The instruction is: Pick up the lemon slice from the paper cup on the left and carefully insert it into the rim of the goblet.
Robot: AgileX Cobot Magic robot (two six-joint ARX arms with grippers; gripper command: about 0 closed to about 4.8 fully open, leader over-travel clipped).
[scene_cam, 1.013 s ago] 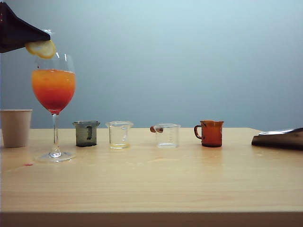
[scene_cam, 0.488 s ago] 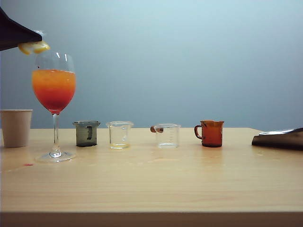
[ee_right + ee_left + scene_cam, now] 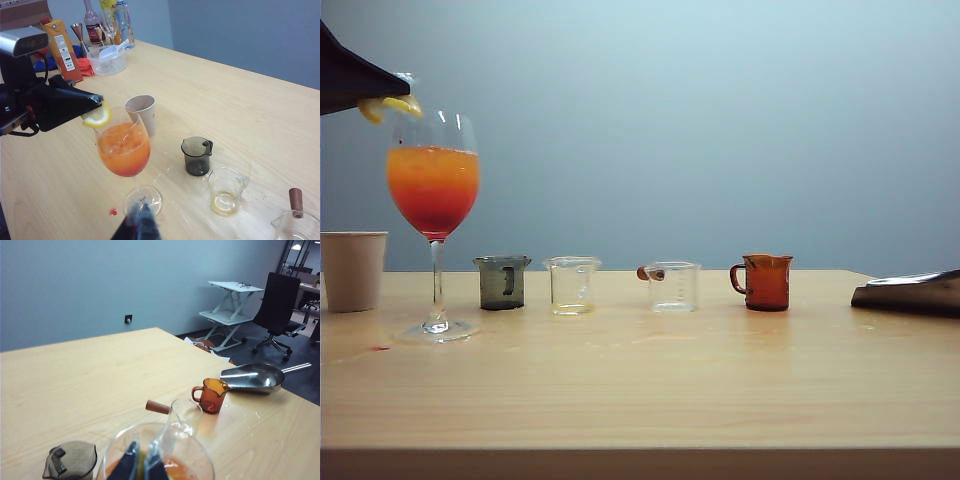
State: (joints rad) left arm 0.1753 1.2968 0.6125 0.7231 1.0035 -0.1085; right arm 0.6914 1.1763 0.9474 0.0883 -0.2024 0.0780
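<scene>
Currently the lemon slice point(image 3: 97, 116) is pinched by the left gripper point(image 3: 95, 102) just above the rim of the goblet point(image 3: 123, 145), while the right gripper point(image 3: 141, 220), closed and empty, is held near the goblet's foot.

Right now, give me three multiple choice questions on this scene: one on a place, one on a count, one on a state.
1. Where is the lemon slice?
A. in the paper cup
B. at the goblet rim
C. on the table

2. How many small vessels stand in the row beside the goblet?
A. two
B. four
C. six

3. The left gripper is:
A. open
B. shut on the lemon slice
C. out of view

B: the slice hangs at the rim. B: four stand there. B: its tips pinch the slice.
</scene>
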